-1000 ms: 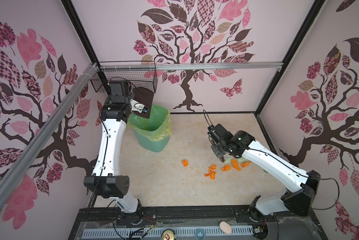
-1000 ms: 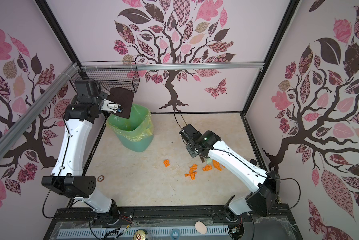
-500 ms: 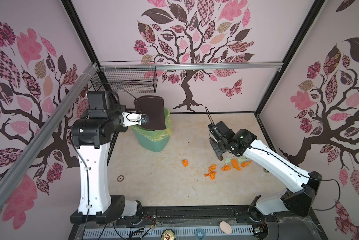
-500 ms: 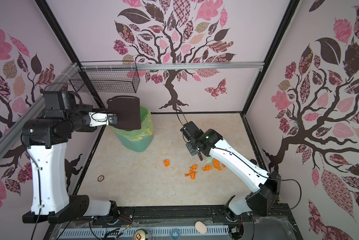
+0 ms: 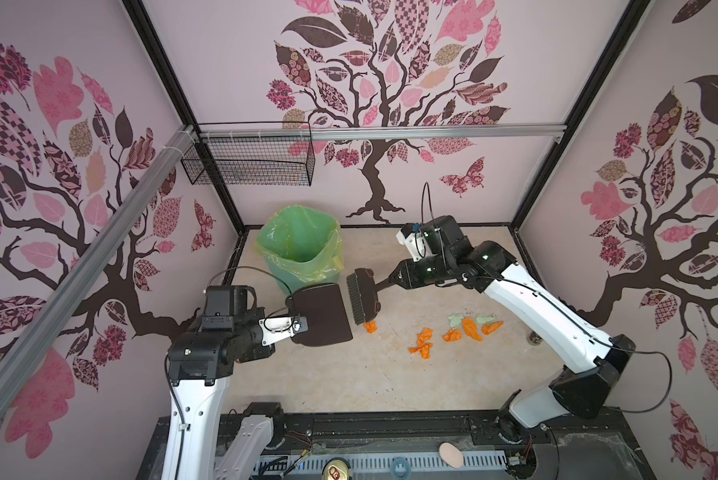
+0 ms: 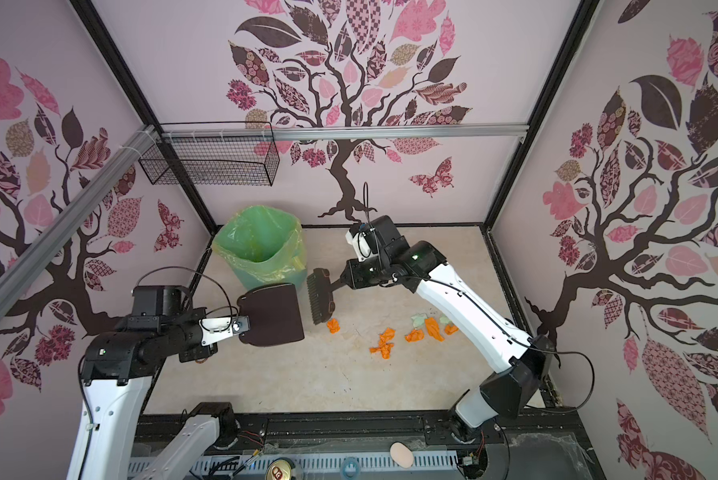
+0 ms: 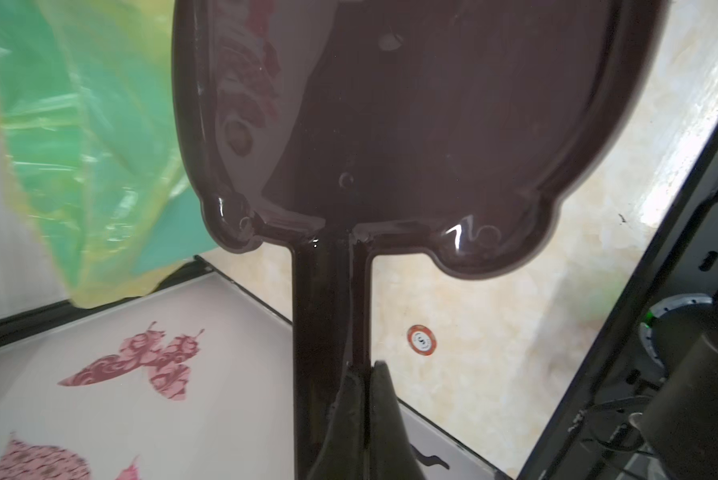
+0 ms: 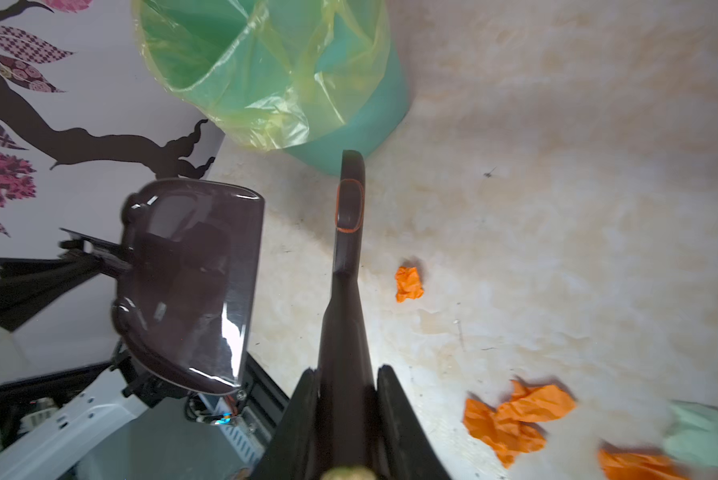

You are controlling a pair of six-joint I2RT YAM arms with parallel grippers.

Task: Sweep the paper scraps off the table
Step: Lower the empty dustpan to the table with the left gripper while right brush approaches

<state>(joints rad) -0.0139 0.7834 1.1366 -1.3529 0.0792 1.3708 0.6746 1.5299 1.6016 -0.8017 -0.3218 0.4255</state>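
bin (image 5: 307,274) near dustpan (image 5: 322,316) | brush (image 5: 361,297) between dustpan, paper scraps (image 5: 471,329)

Beige marbled desk (image 5: 328,374) carries a green bin (image 5: 303,270) beyond the left fingers (image 7: 384,399), paper scraps (image 5: 471,328) near the right fingers (image 8: 403,419).

Near centre of the beige marble-patterned desk (image 5: 328,382) is unobstructed. A green bin with yellow-green liner (image 5: 303,253) blocks far left; crumpled orange and mint paper scraps (image 5: 461,330) occupy right-centre.
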